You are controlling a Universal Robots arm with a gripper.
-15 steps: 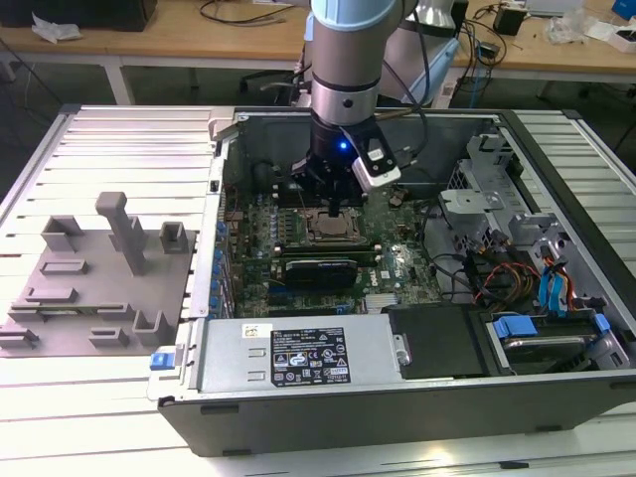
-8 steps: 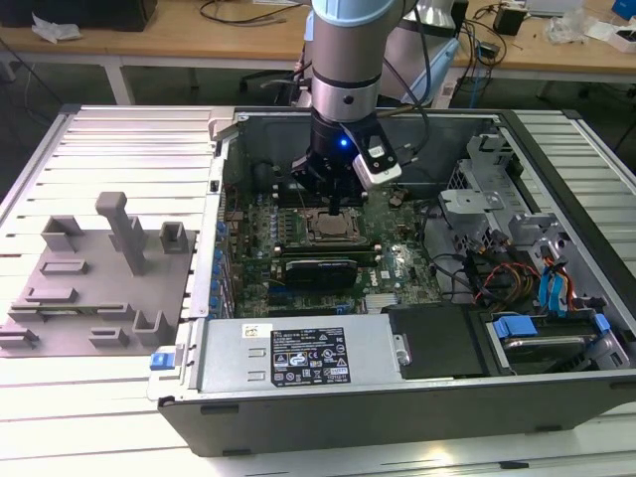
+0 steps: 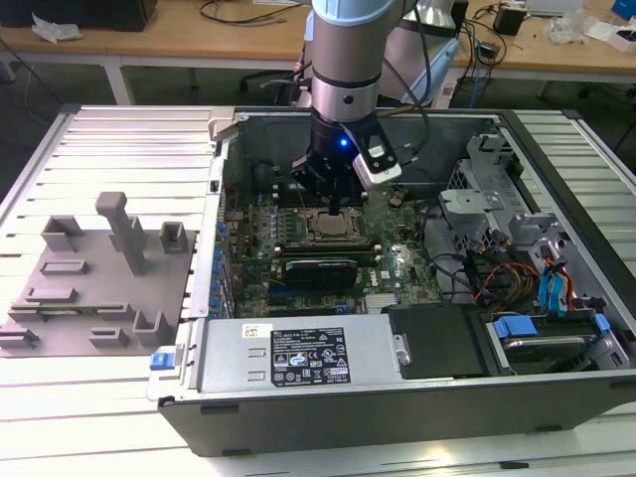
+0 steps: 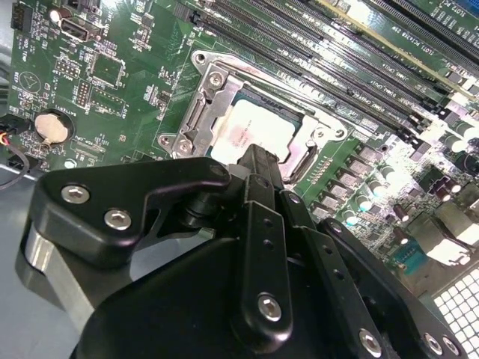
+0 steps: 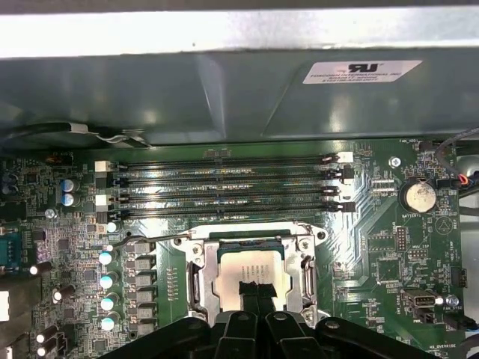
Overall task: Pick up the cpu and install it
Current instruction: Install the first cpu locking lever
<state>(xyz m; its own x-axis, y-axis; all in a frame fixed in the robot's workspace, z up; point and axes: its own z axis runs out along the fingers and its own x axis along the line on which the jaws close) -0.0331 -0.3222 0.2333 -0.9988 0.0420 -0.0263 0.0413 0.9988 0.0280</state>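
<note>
The worktop (image 3: 119, 139) is a pale metal surface of parallel ribbed slats. An open computer case (image 3: 397, 417) lies on its side on the worktop, toward the exterior view's right, with its interior facing up. A grey fixture plate (image 3: 99, 288) carrying several upright blocks lies flat on the slats toward the exterior view's left, just beside the case.
</note>
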